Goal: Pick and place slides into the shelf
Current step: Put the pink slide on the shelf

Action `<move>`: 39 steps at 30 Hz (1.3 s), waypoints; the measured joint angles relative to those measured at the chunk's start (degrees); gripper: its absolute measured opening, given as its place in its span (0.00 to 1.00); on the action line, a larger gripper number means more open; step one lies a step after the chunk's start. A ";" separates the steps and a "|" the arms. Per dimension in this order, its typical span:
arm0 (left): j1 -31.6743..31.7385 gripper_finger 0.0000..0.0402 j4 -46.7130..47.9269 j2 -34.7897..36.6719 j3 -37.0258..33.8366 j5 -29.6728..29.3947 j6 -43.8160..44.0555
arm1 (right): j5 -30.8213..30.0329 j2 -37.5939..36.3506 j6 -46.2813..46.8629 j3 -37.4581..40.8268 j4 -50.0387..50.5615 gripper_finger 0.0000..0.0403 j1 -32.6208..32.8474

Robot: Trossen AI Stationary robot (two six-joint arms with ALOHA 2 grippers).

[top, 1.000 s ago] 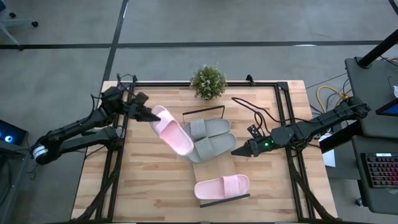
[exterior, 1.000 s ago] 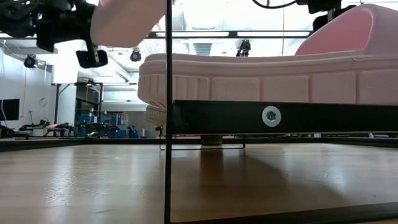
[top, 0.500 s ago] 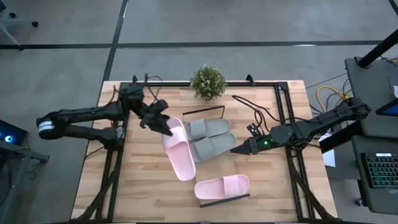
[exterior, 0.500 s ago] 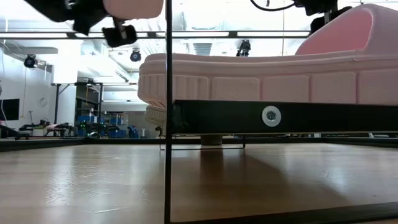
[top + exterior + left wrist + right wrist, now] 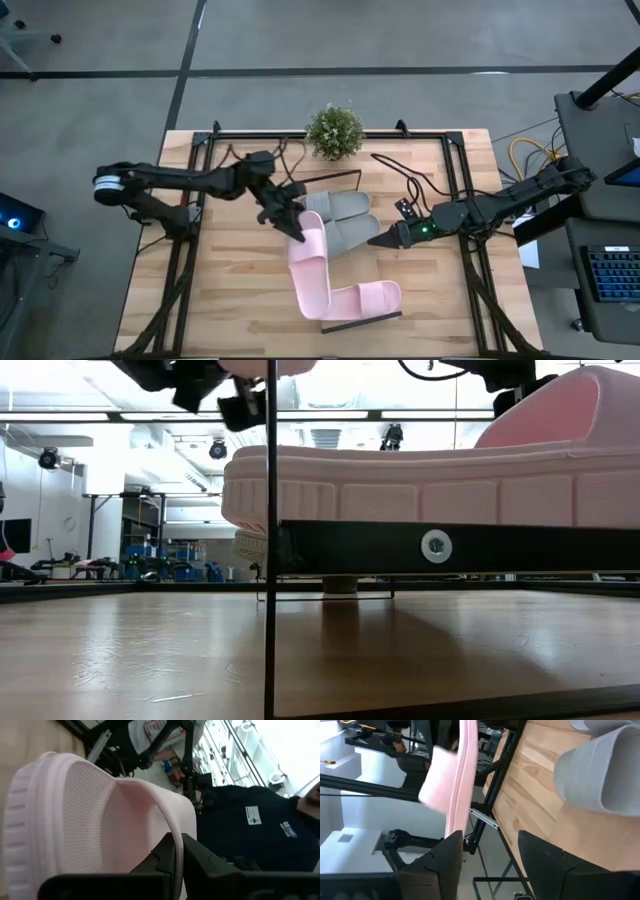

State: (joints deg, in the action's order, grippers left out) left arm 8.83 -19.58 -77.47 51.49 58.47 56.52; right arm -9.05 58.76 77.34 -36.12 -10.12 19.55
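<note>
The shelf runs from far to near down the table's middle. On it lie two grey slides side by side, and a pale pink slide across its near end. My left gripper is shut on a second pink slide, which hangs over the shelf with its length pointing toward the near edge. My right gripper stands open just right of the nearer grey slide, touching nothing. My left gripper pinches the pink slide's strap at its edge: one finger is under the strap in the foot opening, the other outside. The fingers reach about level from the table's left. The slide stretches away from them, clear of the table.
A potted plant stands at the far edge behind the shelf. A black cable loops on the table toward the right arm. A person in a dark shirt stands beyond the table. Bare wood lies left of the shelf.
My left gripper has swept from the table's far left toward the middle and a little nearer, carrying the pink slide. The slide has swung round from slanting beside the grey slides and now points toward the near edge, its free end over the other pink slide.
</note>
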 joint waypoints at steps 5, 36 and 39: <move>-2.18 0.00 -1.79 -5.11 4.73 -0.02 0.12 | -0.08 -0.02 -0.43 0.00 -0.84 0.47 -0.11; -9.24 0.00 -2.44 -17.57 16.49 -0.35 1.01 | 3.53 10.01 -1.03 -0.02 -15.07 0.47 -1.64; -9.28 0.00 -2.42 -17.70 16.51 -0.39 1.19 | 3.68 9.97 -1.09 -0.02 -15.67 0.47 -1.64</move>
State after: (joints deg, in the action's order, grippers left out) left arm -0.45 -22.00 -95.18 68.00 58.08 57.71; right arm -5.37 68.73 76.25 -36.14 -25.79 17.91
